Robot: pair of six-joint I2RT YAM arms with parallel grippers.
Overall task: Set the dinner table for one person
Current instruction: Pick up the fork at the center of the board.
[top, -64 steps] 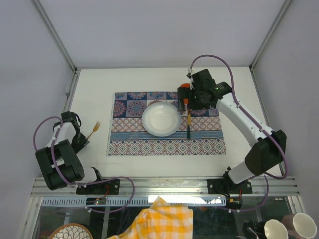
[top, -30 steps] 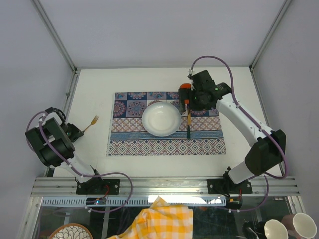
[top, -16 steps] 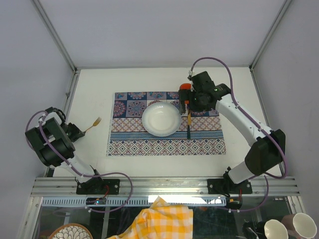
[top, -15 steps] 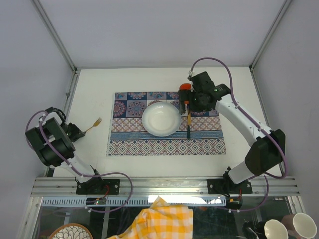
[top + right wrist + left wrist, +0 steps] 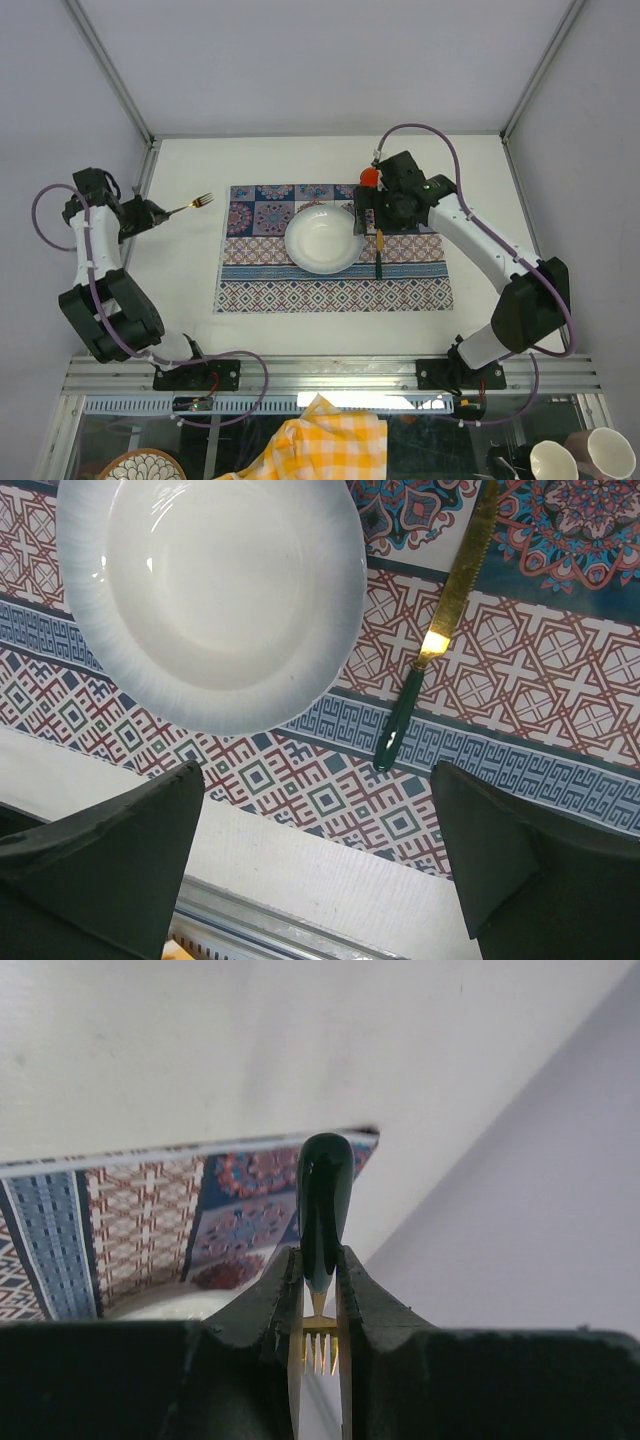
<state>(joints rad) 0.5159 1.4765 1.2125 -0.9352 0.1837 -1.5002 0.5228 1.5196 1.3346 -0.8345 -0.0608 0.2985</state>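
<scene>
Across its middle, the white bench (image 5: 330,335) is spread with a patterned cloth (image 5: 330,290). On the cloth a white plate (image 5: 323,238) is set, and a knife (image 5: 379,252) is laid just to its right, apart from the rim. Above the knife's blade the right jaws are spread wide, grasping nothing. Farther back on the left, off the cloth's far corner, the left jaws are clenched on a fork (image 5: 192,204).

Placing the fork is judged to be the step in hand. A swing over the cloth and a lowering left of the plate are called for (handle toward the near edge, parallel to the knife).

The gap between knife and rim is shown most plainly in the right wrist view. The fork is seen nipped squarely between the fingers (image 5: 283,1300) only in the left wrist view. The whole layout is given by the overhead view alone.
</scene>
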